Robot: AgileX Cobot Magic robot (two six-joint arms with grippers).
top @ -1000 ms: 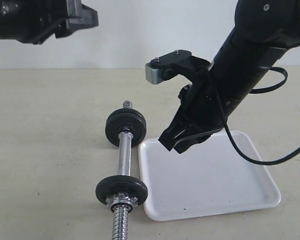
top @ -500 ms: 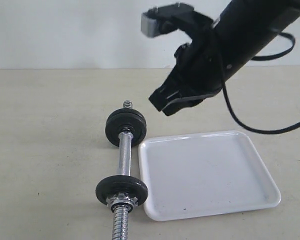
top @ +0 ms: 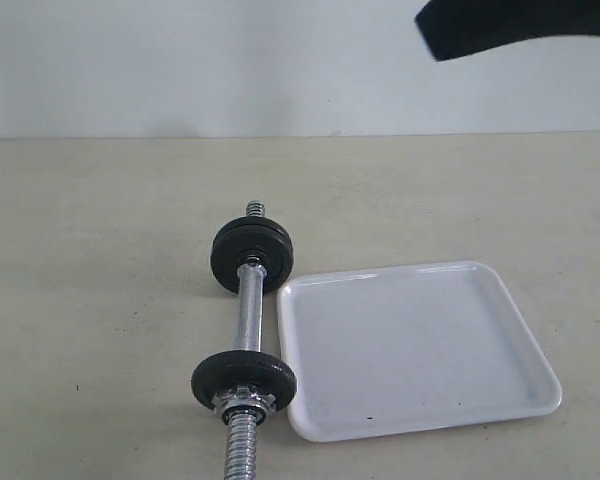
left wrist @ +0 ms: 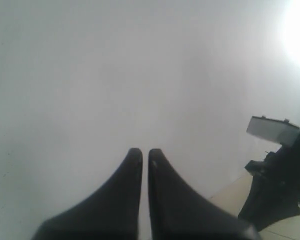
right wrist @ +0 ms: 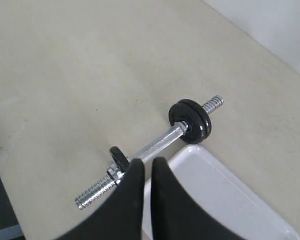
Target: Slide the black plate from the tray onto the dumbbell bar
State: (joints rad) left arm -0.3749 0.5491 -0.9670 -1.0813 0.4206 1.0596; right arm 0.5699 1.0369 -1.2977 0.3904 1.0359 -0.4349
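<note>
The dumbbell bar (top: 247, 305) lies on the beige table just left of the tray (top: 410, 350), which holds nothing. A thick black disc stack (top: 252, 257) sits on the bar's far end. One black disc (top: 243, 378) sits on the near end behind a silver collar nut (top: 242, 402). I cannot tell which disc is the black plate. My right gripper (right wrist: 147, 161) is shut and empty, high above the bar (right wrist: 157, 144) and the tray (right wrist: 215, 195). My left gripper (left wrist: 141, 151) is shut and empty, facing a white wall.
Only a black piece of the right arm (top: 510, 25) shows at the top right of the exterior view. The left wrist view catches the right arm (left wrist: 277, 185) off to one side. A white wall backs the table.
The right arm has risen from just above the tray up and to the right, almost out of the exterior view. The bar, the discs and the tray have not moved.
</note>
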